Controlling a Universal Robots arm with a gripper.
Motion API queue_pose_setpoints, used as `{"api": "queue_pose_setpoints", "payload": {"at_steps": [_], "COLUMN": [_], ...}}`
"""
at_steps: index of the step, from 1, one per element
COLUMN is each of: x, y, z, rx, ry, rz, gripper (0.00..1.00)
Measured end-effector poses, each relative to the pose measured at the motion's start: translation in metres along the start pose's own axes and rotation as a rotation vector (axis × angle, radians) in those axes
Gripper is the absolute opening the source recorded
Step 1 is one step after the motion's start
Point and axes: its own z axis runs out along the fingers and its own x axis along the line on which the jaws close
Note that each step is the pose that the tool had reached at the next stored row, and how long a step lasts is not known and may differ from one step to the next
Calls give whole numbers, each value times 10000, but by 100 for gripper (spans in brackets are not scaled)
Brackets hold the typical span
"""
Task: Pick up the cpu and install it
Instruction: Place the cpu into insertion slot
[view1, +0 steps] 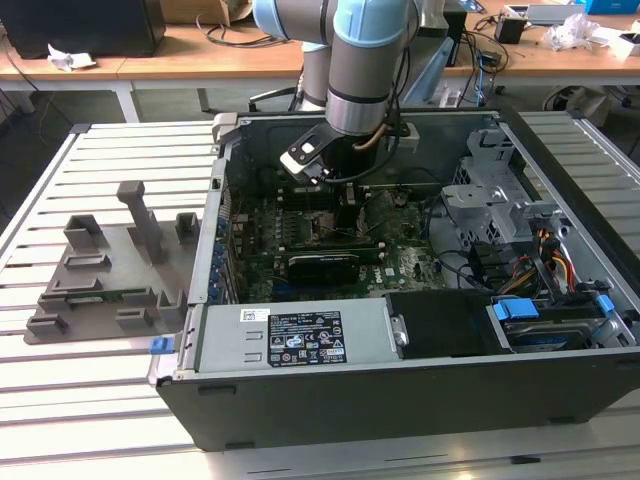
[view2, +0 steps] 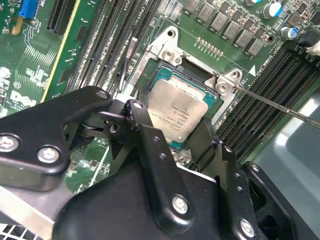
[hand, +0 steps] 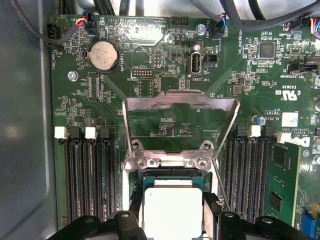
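The cpu is a silver-topped square chip with a thin green rim. It lies level in the motherboard's socket, below the raised metal load plate. My gripper reaches down into the open computer case. Its black fingers press against two opposite edges of the cpu, shut on it. The chip's near edge shows between the fingers in the second wrist view.
Memory slots run along both sides of the socket, and a thin lever rod juts out beside it. A power supply and drive cage crowd the case. Grey holder blocks stand on the slatted table at the exterior view's left.
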Motion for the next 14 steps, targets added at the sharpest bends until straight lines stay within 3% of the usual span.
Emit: {"api": "queue_pose_setpoints", "payload": {"at_steps": [11, 14], "x": [1, 1], "y": [1, -7], "z": [3, -81], "rx": [0, -1], "ry": [0, -8], "rz": [-1, 2], "gripper": [62, 62]}}
